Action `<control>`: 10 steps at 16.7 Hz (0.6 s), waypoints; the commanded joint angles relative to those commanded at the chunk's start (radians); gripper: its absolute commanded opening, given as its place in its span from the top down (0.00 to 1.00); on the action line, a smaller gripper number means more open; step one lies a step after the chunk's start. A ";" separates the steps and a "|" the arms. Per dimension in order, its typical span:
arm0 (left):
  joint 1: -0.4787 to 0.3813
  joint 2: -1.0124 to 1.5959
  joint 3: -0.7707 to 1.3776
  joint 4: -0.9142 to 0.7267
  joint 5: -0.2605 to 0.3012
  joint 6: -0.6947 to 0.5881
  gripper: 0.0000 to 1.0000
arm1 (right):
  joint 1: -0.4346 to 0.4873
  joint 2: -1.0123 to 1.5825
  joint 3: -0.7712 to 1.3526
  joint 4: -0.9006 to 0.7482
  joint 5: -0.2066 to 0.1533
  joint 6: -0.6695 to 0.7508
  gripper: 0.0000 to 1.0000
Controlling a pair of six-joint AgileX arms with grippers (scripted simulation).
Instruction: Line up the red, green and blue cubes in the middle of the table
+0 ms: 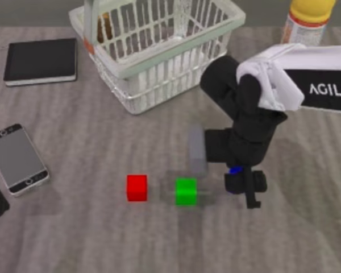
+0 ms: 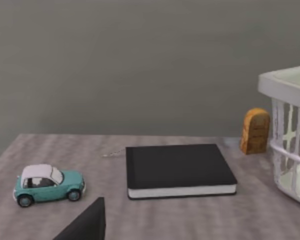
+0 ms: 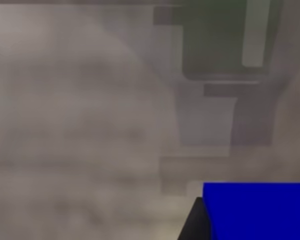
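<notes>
The blue cube (image 3: pixel 255 210) fills the near corner of the right wrist view, pinched against a dark finger (image 3: pixel 192 225) of the right gripper (image 1: pixel 245 183), with grey table (image 3: pixel 65 125) spread out below it. From above, only a sliver of that blue (image 1: pixel 234 170) peeks out under the right arm, which reaches in from the right side and hangs over the table's middle, just right of the green cube (image 1: pixel 186 191). The red cube (image 1: pixel 137 187) sits left of the green one, a small gap between them, the two level with each other in a row. Both rest flat on the table (image 1: pixel 74 239). The left arm is parked at the left edge beside the phone (image 1: pixel 17 158); whether its fingers are spread or closed cannot be told. A black notebook (image 1: pixel 41 61) lies at the far left, a white basket (image 1: pixel 153 45) stands behind the cubes, and a yellow bottle (image 1: pixel 307 20) stands far right. The left wrist view shows the notebook (image 2: pixel 177 170) with a teal toy car (image 2: pixel 47 184) beside it.
</notes>
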 joint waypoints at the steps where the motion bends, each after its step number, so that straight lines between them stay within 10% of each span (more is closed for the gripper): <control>1: 0.000 0.000 0.000 0.000 0.000 0.000 0.00 | 0.001 0.008 -0.016 0.022 0.000 0.000 1.00; 6: 0.000 0.000 0.000 0.000 0.000 0.000 0.00 | 0.002 0.014 -0.026 0.034 0.000 -0.001 1.00; 10: 0.000 0.000 0.000 0.000 0.000 0.000 0.00 | 0.002 0.014 -0.026 0.034 0.000 -0.001 0.70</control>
